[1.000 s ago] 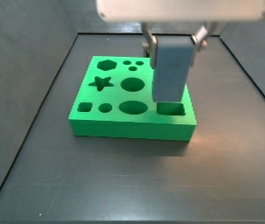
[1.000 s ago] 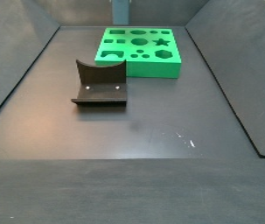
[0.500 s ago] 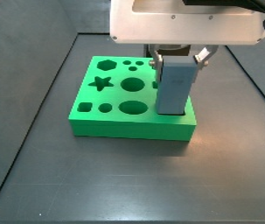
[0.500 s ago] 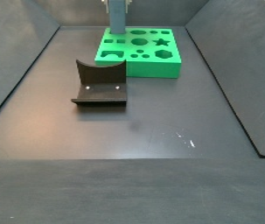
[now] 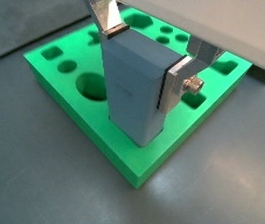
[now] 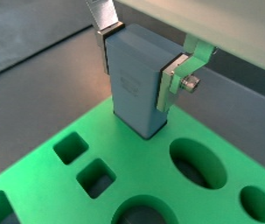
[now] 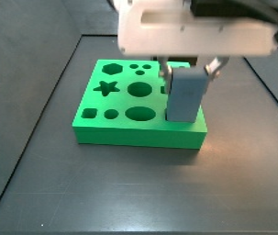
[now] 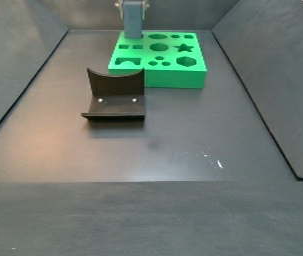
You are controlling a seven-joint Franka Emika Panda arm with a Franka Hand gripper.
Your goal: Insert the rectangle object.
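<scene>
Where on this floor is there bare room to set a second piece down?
The wide dark floor in front of the fixture is free, as is the strip beside it. The far end is crowded: the tool holds the rectangle object upright at a corner of the green board.

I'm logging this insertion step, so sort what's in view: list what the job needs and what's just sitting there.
In the job:
- block, upright, lower end at its corner hole
- green board with the shaped holes
- gripper, jaws shut on the block, above the board's corner

Just there:
- fixture, on the floor in front of the board, apart from it
</scene>
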